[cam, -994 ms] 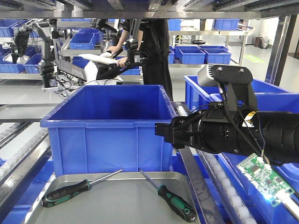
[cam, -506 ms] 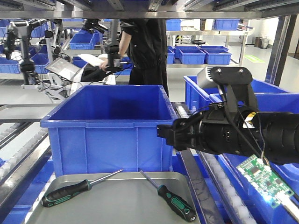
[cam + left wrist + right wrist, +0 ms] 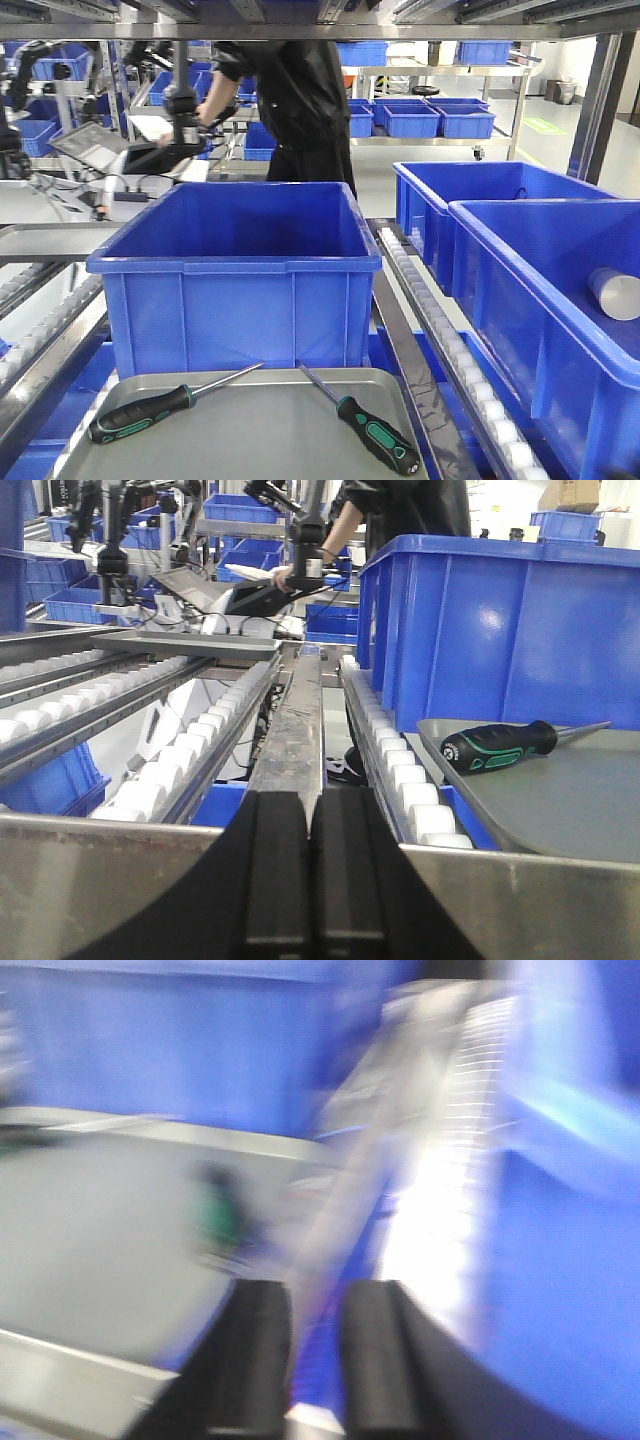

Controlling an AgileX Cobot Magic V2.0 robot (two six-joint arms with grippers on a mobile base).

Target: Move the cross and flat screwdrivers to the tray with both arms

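Right arm has pulled out of front view since a sec ago. Both screwdrivers (image 3: 155, 408) (image 3: 365, 425) lie in tray (image 3: 250, 440); task looks done. Left gripper (image 3: 310, 880) clenched empty, right gripper (image 3: 305, 1355) slightly parted, empty.

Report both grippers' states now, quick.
Left gripper: shut, holding nothing.
Right gripper: slightly open, holding nothing; that view is blurred.

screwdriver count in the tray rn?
2. Both lie in the grey tray: the left screwdriver toward the left rim, the right screwdriver toward the right rim. The tray's near part is out of frame.
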